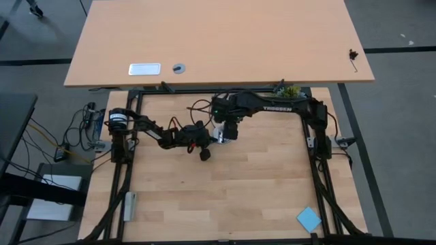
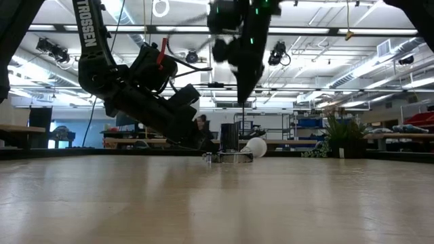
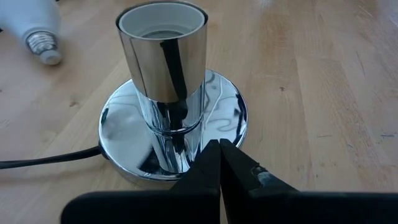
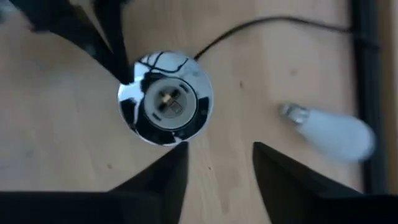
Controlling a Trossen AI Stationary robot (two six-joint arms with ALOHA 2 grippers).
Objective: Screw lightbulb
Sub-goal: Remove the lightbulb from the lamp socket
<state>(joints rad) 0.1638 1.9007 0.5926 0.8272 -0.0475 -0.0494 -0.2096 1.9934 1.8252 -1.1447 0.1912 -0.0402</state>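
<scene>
The right pincer (image 4: pixel 214 168) hangs above the surface with its two dark fingers apart and nothing between them. It points straight down, and from its own camera the gap between the fingers sits between the lamp socket (image 4: pixel 165 99) and the lightbulb (image 4: pixel 333 134), not over either one.

The lightbulb lies on its side on the bare wood, white and pear-shaped, its grey screw end turned toward the socket. It rests near the socket but clear of it, in the middle of the surface toward the far edge. In the level view across the surface it shows as a white bulb (image 2: pixel 255 146) lying flat just beside the socket's base.

The left pincer (image 3: pixel 219 171) has its fingers pressed together, tips touching or nearly touching the shiny round base of the socket (image 3: pixel 171 106), as if to steady it. The socket stands upright, its open mouth facing up, a black cord (image 3: pixel 43 160) trailing away across the wood.

From overhead, both arms meet near the middle of the surface (image 1: pixel 225 197), toward its far edge.

The step in hand looks like picking up the bulb. To do it well, the right pincer would need to move sideways until its gap is over the white glass, turn so the fingers straddle the bulb's width, and close on the wide part rather than the threads, which must stay free for the socket. A round bulb may roll when touched, so a slow, centred close seems wise.
</scene>
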